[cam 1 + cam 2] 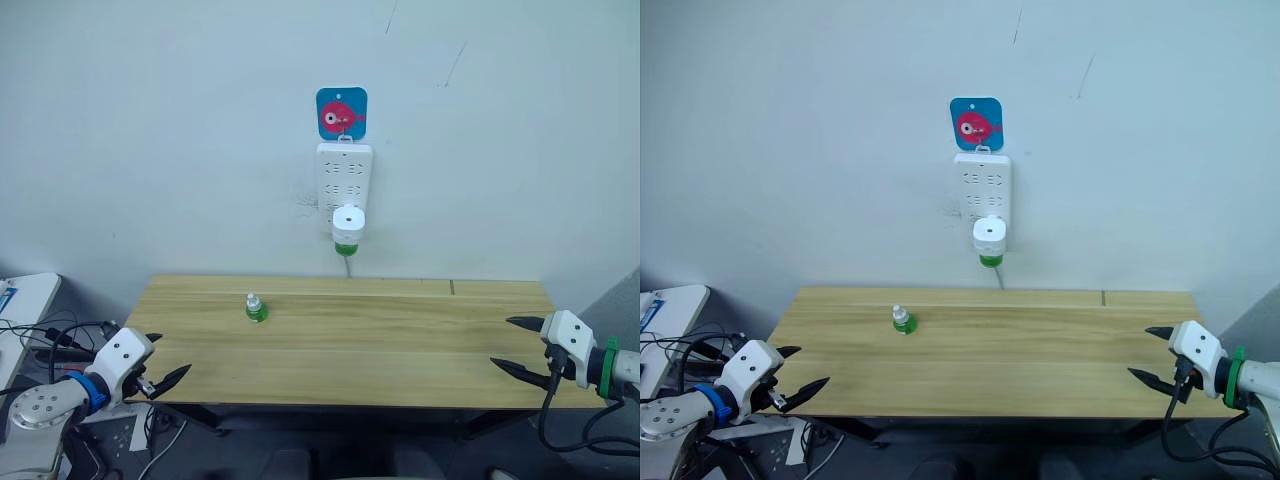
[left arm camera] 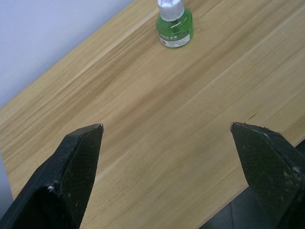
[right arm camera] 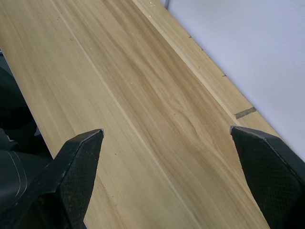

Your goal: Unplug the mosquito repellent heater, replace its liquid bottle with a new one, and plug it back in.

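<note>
Mosquito repellent heater [image 1: 348,221]: small white rounded unit, plugged into the lowest row of the power strip on the wall, above the back edge of the table; a round vent hole shows in its face.

Fitted bottle [image 1: 346,247]: green liquid bottle hanging under the heater, seated in it.

Spare bottle [image 1: 256,307]: small green bottle with a pale cap, standing upright on the table, left of centre and toward the back; in the left wrist view [image 2: 174,25] it stands well beyond the fingertips.

Power strip [image 1: 344,180]: long white strip hung upright on the wall, below a blue card [image 1: 342,113] bearing a pink fish figure; its cord drops behind the table.

Table [image 1: 400,350]: light wooden top, planks running left to right, set against the white wall.

Left gripper [image 1: 165,360]: at the near left corner of the table, just off its edge; the two black fingers [image 2: 76,162] are spread wide and hold nothing.

Right gripper [image 1: 516,347]: at the near right end of the table, over its edge; fingers [image 3: 71,167] likewise spread wide, with bare wood between them and nothing held.
</note>
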`<act>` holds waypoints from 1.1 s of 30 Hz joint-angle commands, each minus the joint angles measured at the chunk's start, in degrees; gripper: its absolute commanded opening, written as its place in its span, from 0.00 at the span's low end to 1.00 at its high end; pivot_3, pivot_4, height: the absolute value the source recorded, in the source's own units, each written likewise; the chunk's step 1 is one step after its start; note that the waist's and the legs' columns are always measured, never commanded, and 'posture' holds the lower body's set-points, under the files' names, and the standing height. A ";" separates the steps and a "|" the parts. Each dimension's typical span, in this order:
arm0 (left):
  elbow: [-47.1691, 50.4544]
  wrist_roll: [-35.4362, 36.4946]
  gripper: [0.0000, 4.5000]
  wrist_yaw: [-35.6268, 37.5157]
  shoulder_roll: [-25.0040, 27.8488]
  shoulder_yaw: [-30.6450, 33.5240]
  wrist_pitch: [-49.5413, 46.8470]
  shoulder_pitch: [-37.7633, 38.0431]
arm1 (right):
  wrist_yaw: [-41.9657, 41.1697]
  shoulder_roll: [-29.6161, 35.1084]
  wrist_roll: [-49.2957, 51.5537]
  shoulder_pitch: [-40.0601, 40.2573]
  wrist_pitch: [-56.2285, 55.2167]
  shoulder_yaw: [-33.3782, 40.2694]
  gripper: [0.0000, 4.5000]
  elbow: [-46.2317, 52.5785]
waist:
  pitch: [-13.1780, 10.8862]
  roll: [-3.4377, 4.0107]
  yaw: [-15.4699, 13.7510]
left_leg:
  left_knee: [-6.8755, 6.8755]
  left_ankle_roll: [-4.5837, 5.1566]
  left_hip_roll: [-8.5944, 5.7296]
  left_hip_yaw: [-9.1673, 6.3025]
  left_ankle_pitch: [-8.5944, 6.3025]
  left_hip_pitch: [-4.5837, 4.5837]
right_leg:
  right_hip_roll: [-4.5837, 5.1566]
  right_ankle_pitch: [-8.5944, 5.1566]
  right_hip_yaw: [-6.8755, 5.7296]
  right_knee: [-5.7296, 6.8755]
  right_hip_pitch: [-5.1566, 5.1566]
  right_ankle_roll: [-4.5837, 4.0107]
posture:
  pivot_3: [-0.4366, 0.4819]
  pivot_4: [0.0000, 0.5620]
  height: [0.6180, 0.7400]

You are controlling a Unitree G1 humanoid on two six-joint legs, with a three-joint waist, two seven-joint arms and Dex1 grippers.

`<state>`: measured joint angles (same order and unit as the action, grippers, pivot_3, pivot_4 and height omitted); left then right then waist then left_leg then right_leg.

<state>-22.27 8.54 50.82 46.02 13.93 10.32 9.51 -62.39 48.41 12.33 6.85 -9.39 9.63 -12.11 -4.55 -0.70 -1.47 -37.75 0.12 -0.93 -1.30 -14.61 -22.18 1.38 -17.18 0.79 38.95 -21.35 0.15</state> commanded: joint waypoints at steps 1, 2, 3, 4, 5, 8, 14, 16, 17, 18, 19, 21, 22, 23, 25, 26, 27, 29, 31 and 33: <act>0.77 0.45 1.00 0.50 1.10 0.82 0.52 -0.01 | -0.20 0.92 -0.06 -0.38 -1.31 0.84 0.99 0.16 | 0.00 0.00 0.00 | 0.00 0.00 0.00 0.00 0.00 0.00 | 0.00 0.00 0.00 0.00 0.00 0.00 | 0.52 0.11 1.00; 0.84 0.13 1.00 0.32 1.19 0.69 0.19 0.16 | -0.21 0.94 -0.11 -0.21 -1.52 0.90 0.99 -0.06 | 0.00 0.00 0.01 | 0.00 0.00 0.00 0.00 0.00 0.00 | 0.00 -0.01 0.00 0.00 0.00 -0.02 | 0.52 0.11 1.00; 0.87 -0.09 1.00 0.16 1.24 0.64 0.02 0.27 | -0.20 0.96 -0.15 -0.09 -1.69 0.93 0.99 -0.21 | 0.00 0.00 0.01 | 0.00 0.00 0.00 0.00 0.00 0.00 | 0.00 -0.02 0.00 0.00 0.00 -0.03 | 0.52 0.11 1.00; 0.79 0.09 1.00 0.29 1.19 0.70 -0.06 0.24 | -0.20 0.96 -0.16 -0.03 -1.85 0.96 0.99 -0.34 | 0.00 0.00 0.00 | 0.00 0.00 0.00 0.00 0.00 0.00 | 0.00 -0.02 0.00 0.00 0.00 -0.03 | 0.52 0.11 1.00; 0.61 0.16 1.00 0.30 1.18 0.78 -0.06 0.12 | -0.19 0.96 -0.18 -0.03 -1.95 0.95 0.99 -0.42 | 0.00 0.00 0.00 | 0.00 0.00 0.00 0.00 0.00 0.00 | 0.00 -0.01 0.00 0.00 0.00 -0.02 | 0.52 0.11 1.00; -1.17 0.08 1.00 -0.33 1.20 1.11 0.59 -1.29 | -0.22 1.03 -0.27 0.05 -2.03 0.84 0.99 -0.62 | 0.00 0.00 0.00 | 0.00 0.00 0.00 0.00 0.00 0.00 | 0.00 -0.02 0.00 0.00 0.00 -0.03 | 0.52 0.11 1.00; -2.32 2.91 1.00 4.15 1.97 1.81 1.87 -1.87 | -0.30 0.97 -0.41 -0.40 -2.87 0.68 0.99 -1.72 | -0.01 0.02 0.01 | 0.00 -0.01 0.00 0.01 -0.01 0.00 | 0.00 -0.01 0.00 0.00 -0.01 -0.01 | 0.53 0.11 1.00; -2.60 3.46 1.00 5.11 2.25 2.22 2.46 -1.84 | -0.29 0.97 -0.44 -0.52 -3.06 0.66 0.99 -1.91 | -0.02 0.03 0.01 | 0.00 -0.01 0.00 0.01 -0.01 0.00 | 0.00 -0.01 0.00 0.00 -0.01 -0.03 | 0.53 0.11 1.00; -2.78 3.32 1.00 5.23 2.37 2.22 3.10 -1.76 | -0.27 0.97 -0.46 -0.55 -3.12 0.67 0.99 -1.95 | -0.02 0.02 0.01 | 0.00 -0.01 0.01 0.01 -0.01 0.00 | 0.00 -0.03 -0.01 0.00 -0.01 -0.05 | 0.53 0.11 1.00; -2.91 3.23 1.00 5.30 2.49 2.21 3.44 -1.67 | -0.24 0.97 -0.45 -0.50 -3.14 0.68 0.99 -1.89 | -0.02 0.02 0.01 | 0.00 -0.01 0.02 0.01 -0.01 0.00 | 0.00 -0.05 -0.01 0.00 -0.01 -0.08 | 0.53 0.11 1.00; -3.12 3.83 1.00 5.71 2.44 2.42 3.04 -1.67 | -0.20 0.97 -0.45 -0.48 -3.16 0.68 0.99 -1.87 | -0.02 0.03 0.01 | 0.00 -0.01 0.02 0.01 -0.01 0.00 | 0.00 -0.05 -0.01 0.00 -0.01 -0.09 | 0.53 0.11 1.00; -3.38 4.78 1.00 6.56 2.42 2.73 2.72 -1.69 | -0.12 0.97 -0.43 -0.41 -3.12 0.69 0.99 -1.74 | -0.03 0.05 0.01 | 0.00 -0.01 0.02 0.02 -0.01 0.00 | 0.00 -0.06 0.00 0.00 -0.01 -0.10 | 0.52 0.11 1.00; -3.11 4.66 1.00 7.12 2.67 2.59 3.04 -1.42 | -0.01 0.93 -0.46 -0.39 -3.00 0.65 0.99 -1.59 | -0.03 0.05 0.01 | 0.00 -0.01 0.02 0.02 -0.01 0.00 | 0.00 -0.06 0.00 0.00 -0.01 -0.11 | 0.52 0.11 1.00; -2.57 4.35 1.00 7.01 2.76 2.64 3.23 -1.08 | 0.13 0.88 -0.46 -0.31 -2.76 0.62 0.99 -1.22 | -0.04 0.05 0.01 | 0.00 -0.01 0.02 0.02 -0.01 0.00 | 0.00 -0.06 0.00 0.00 -0.01 -0.10 | 0.52 0.11 1.00; -1.05 5.07 1.00 7.47 2.66 2.75 1.37 -0.44 | 0.37 0.83 -0.44 -0.17 -2.34 0.60 0.99 -0.59 | -0.04 0.06 0.01 | 0.00 -0.01 0.02 0.02 -0.01 0.00 | 0.00 -0.06 0.00 0.00 -0.01 -0.11 | 0.52 0.11 1.00; 0.05 5.62 1.00 7.90 2.58 2.78 0.40 0.05 | 0.58 0.78 -0.44 -0.03 -2.03 0.57 0.99 -0.08 | -0.04 0.05 0.02 | 0.00 -0.01 0.02 0.02 -0.01 0.00 | 0.00 -0.06 0.00 0.00 -0.01 -0.11 | 0.52 0.11 1.00; 1.16 6.27 1.00 8.37 2.44 2.87 -0.32 0.45 | 0.73 0.75 -0.44 0.07 -1.75 0.54 0.99 0.36 | -0.05 0.06 0.02 | 0.00 -0.01 0.02 0.02 -0.02 0.00 | 0.00 -0.07 0.00 0.00 -0.01 -0.12 | 0.52 0.12 1.00; 4.88 7.98 1.00 8.52 1.88 3.17 -2.65 1.13 | 1.09 0.70 -0.34 0.36 -1.18 0.60 0.99 1.43 | -0.14 0.07 0.03 | 0.00 -0.01 0.02 0.02 -0.02 0.00 | 0.00 -0.08 0.00 0.00 -0.01 -0.13 | 0.52 0.13 1.00; 12.33 11.18 1.00 7.09 0.58 2.57 -8.89 0.21 | 1.52 0.42 0.16 0.75 -0.51 0.68 0.99 4.22 | -0.28 0.08 0.00 | 0.00 -0.01 0.03 0.02 -0.02 -0.01 | 0.00 -0.08 0.00 0.00 0.00 -0.15 | 0.51 0.13 1.00; 18.79 13.47 1.00 5.44 -0.64 1.07 -14.39 -2.87 | 2.12 -0.08 1.58 1.22 1.72 0.61 0.99 9.40 | -0.47 0.18 -0.14 | -0.03 -0.01 0.04 0.02 -0.01 -0.06 | 0.00 -0.08 0.00 0.00 -0.01 -0.13 | 0.50 0.14 1.00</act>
<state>-9.68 19.06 57.75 45.38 15.18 -0.43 9.39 -60.87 48.26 12.25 8.40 -8.84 9.53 -7.91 -5.01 -0.52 -1.61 -37.84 0.10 -0.82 -1.22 -14.62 -22.32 1.38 -17.25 0.75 38.95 -21.37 0.05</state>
